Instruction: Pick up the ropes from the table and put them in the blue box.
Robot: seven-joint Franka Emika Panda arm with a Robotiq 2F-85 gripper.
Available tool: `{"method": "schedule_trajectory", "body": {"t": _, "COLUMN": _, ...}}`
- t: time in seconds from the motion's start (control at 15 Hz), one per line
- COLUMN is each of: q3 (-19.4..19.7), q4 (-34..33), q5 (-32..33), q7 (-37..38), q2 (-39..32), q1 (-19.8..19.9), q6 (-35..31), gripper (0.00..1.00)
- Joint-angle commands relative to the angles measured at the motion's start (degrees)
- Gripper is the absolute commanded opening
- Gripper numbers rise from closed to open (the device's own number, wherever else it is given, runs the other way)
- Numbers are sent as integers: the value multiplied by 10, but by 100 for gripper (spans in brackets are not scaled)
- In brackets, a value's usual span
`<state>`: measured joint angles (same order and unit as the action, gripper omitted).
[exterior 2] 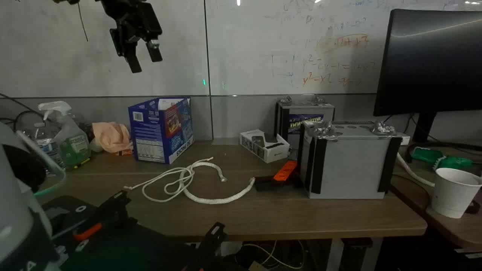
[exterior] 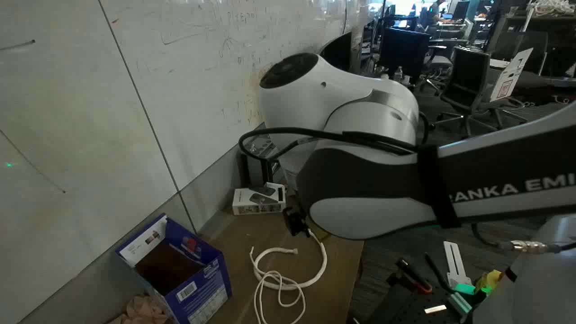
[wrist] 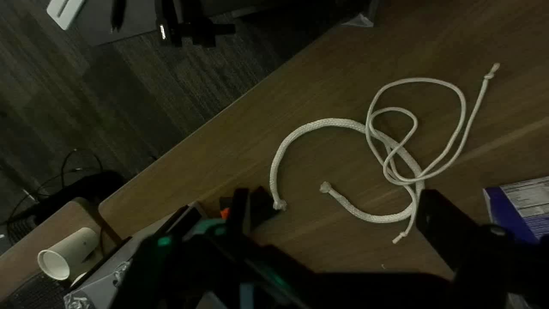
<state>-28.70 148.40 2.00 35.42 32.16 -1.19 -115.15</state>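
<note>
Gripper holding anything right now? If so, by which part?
Nothing is held: the gripper hangs open with an empty gap in an exterior view, and the thick rope and thin rope both lie on the table.

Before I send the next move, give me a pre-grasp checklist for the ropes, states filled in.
1. Tool open, nothing held: ok, fingers stand apart in an exterior view.
2. Thick rope and thin rope both on the table: ok.
3. Thin rope separate from thick rope: not ok, they cross in several places.
4. Thick rope end free of the black-and-orange object: cannot tell, it lies right by it, contact unclear.
5. Blue box upright, top open: ok.
6. Room inside the box: cannot tell, its inside is too dark.
</note>
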Motion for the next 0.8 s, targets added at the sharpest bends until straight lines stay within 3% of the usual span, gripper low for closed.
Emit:
{"method": "schedule_trajectory", "body": {"t": 0.0, "q3": 24, "q4": -2, "q5": 16, "q7": 13, "q2": -7, "q1": -26, "q6": 1, "gripper": 100}}
{"method": "schedule_trajectory", "body": {"t": 0.33, "q3": 24, "q4": -3, "q5": 16, "q7": 13, "q2": -5, "q1": -25, "q6": 1, "gripper": 100}}
{"method": "schedule_trajectory", "body": {"t": 0.73, "q3": 53, "q4": 12, "q5": 72, "q7": -69, "q2": -52, "q1": -47, "q6": -61, "gripper": 100}}
